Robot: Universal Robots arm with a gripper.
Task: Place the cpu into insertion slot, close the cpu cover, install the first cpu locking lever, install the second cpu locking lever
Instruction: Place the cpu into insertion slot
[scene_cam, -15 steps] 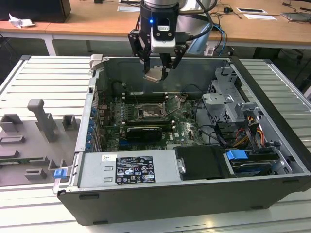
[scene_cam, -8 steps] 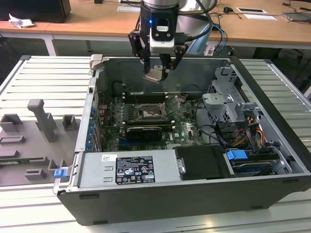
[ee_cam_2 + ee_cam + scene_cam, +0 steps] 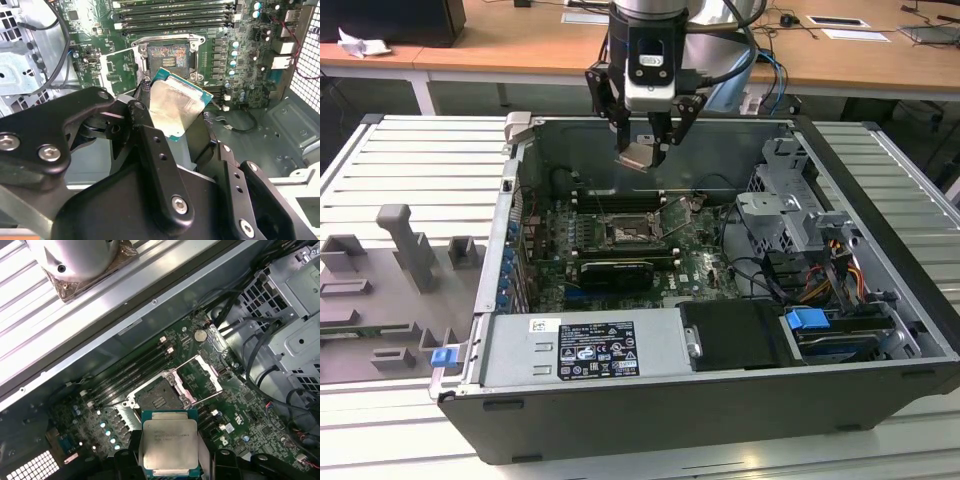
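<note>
One gripper (image 3: 642, 150), clamped on the cpu (image 3: 638, 157), which sits pinched between its two black fingers (image 3: 620, 120) at the tip. In the exterior view the gripper hangs over the open computer case (image 3: 720, 400), well above the green board (image 3: 700, 265), and the cpu looks tilted, not level. The insertion slot (image 3: 625, 232) is below the gripper and well apart from the chip, so the cpu is not in the slot yet. In the second wrist view the cpu (image 3: 177, 107) shows its silver top with a teal edge, and the slot (image 3: 167, 57) lies just beyond the fingertips, bare, contacts exposed. The cpu cover (image 3: 120, 52) is swung open and lies beside the slot, not over it. In the first wrist view it is the same: the cpu (image 3: 170, 445) is in the gripper (image 3: 172, 462), and the slot (image 3: 157, 399) is uncovered past it, with the cover (image 3: 215, 375) flipped to one side. Memory slots (image 3: 175, 15) run along the far side of the slot from the gripper. The drive cage (image 3: 790, 200) sits off to the exterior view's right of the gripper, lower down.
</note>
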